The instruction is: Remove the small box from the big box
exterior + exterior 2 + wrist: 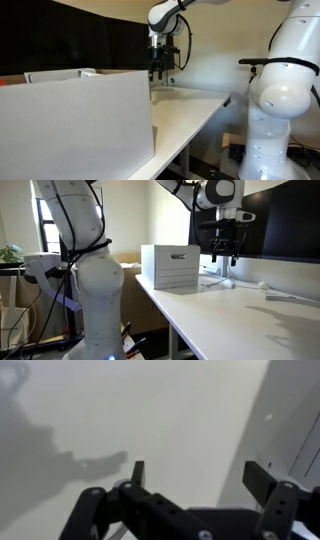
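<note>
The big box (75, 125) is a large plain white carton that fills the near left of an exterior view; it also stands on the table's far end in an exterior view (170, 267). My gripper (161, 68) hangs above the table outside the big box, beside it (222, 252). In the wrist view the gripper (200, 468) is open and empty, with only bare white table and its own shadow below. A pale grey wall at the right edge of the wrist view (297, 415) may be the big box. The small box shows over the big box's rim in an exterior view.
The white table (195, 108) (235, 320) has its long edge toward the robot's white base (280, 95) (90, 285). A dark screen (285, 220) stands behind the table; a dark panel (90, 40) lies behind the big box.
</note>
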